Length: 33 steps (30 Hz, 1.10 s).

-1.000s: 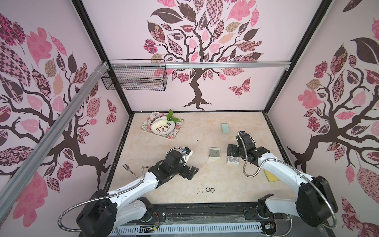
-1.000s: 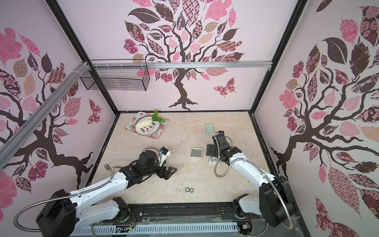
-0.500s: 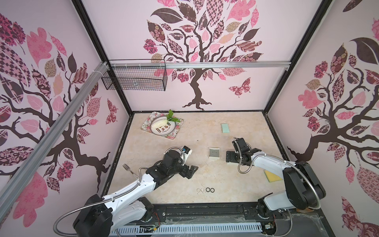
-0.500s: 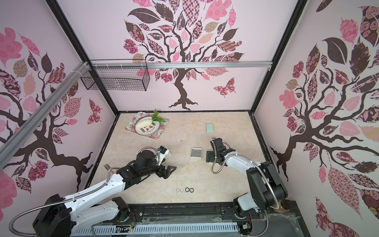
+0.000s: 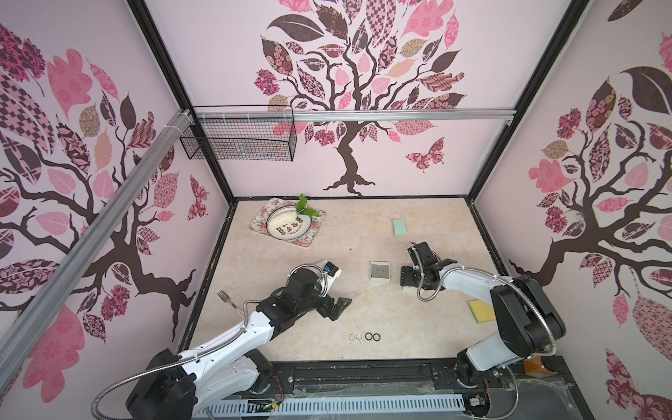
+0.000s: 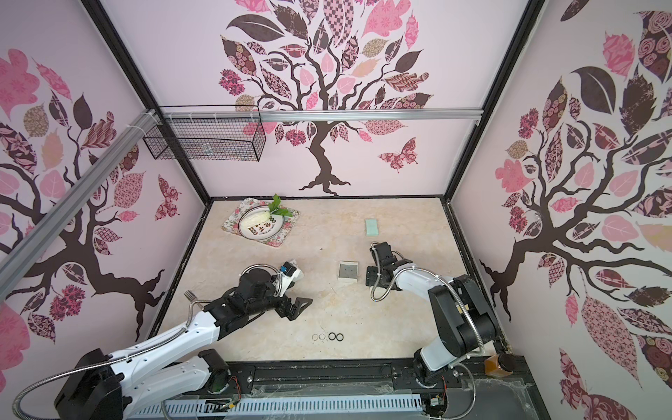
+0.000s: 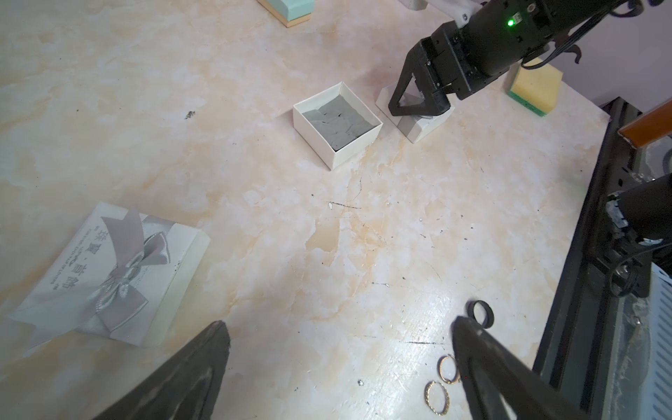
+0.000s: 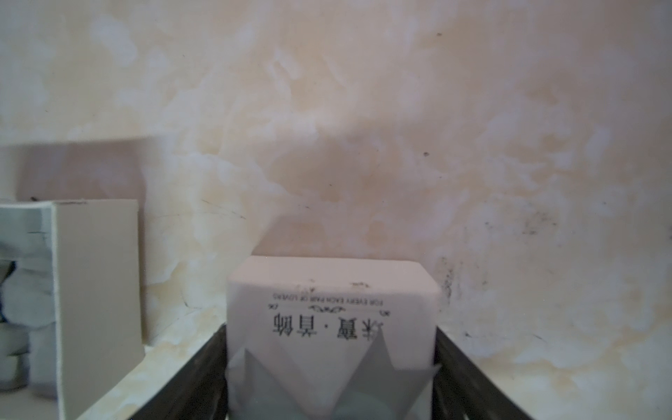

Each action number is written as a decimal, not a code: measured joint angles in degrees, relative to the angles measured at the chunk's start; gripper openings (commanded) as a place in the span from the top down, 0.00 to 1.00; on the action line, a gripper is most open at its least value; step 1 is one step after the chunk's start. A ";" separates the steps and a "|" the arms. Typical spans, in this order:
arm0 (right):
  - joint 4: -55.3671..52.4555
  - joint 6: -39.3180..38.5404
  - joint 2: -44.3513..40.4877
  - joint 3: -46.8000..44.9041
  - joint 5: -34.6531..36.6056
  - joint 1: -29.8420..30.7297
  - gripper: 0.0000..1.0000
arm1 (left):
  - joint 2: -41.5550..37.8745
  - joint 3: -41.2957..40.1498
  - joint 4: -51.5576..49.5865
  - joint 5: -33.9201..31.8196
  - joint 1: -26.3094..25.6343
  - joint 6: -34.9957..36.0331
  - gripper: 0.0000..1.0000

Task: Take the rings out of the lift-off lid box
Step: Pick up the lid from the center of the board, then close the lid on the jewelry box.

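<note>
The lift-off lid box stands open mid-table, with only grey foam showing inside. Just to its right, my right gripper is low on the table, shut on the box's white lid, which carries printed text and a grey ribbon; the fingers press its two sides. Several rings lie in a row near the front edge: two thin ones and two black ones. My left gripper hangs open and empty just behind them. In its wrist view, a black ring and two thin rings sit beside one finger.
A second white box with a grey bow lies by the left arm. A floral tray with a plate sits back left. There is a mint block, a yellow sponge, a fork and a wire basket on the wall.
My right arm has folded lower and its jaws have narrowed onto the lid. The left arm has shifted slightly and the rings have stayed put.
</note>
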 measured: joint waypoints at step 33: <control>-6.88 4.98 6.84 18.34 -4.11 10.73 0.24 | -13.33 -7.23 6.21 2.16 -1.42 5.01 0.02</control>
